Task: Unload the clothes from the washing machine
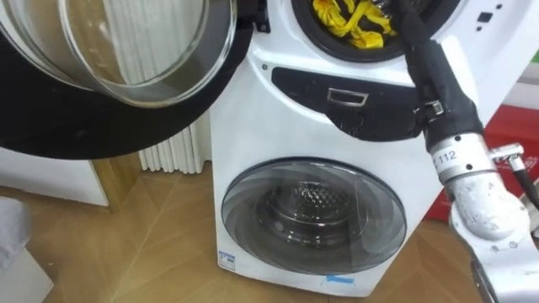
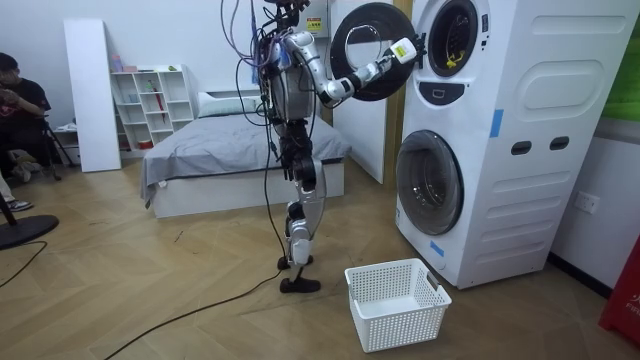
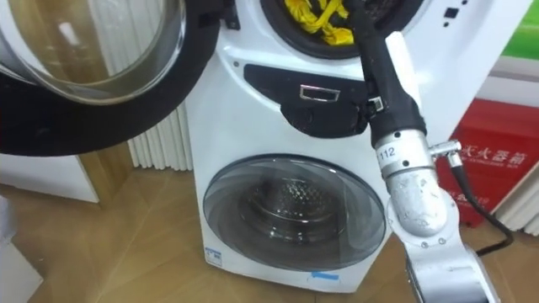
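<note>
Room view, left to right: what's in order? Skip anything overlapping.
seated person → tall white panel → white bookshelf → bed → white laundry basket → stacked washing machines

a black number (image 3: 386, 154) stands on the robot's right arm band. white signs (image 3: 493, 156) stand on the red box (image 3: 505, 126) by the washing machine (image 3: 253, 109), a blue sticker (image 3: 327, 275) low on its front.

Black-sleeved forearm (image 1: 434, 71), silver ring (image 1: 461, 160) with numbered label, white rounded joint (image 1: 488, 210), black cables (image 1: 525, 180).
</note>
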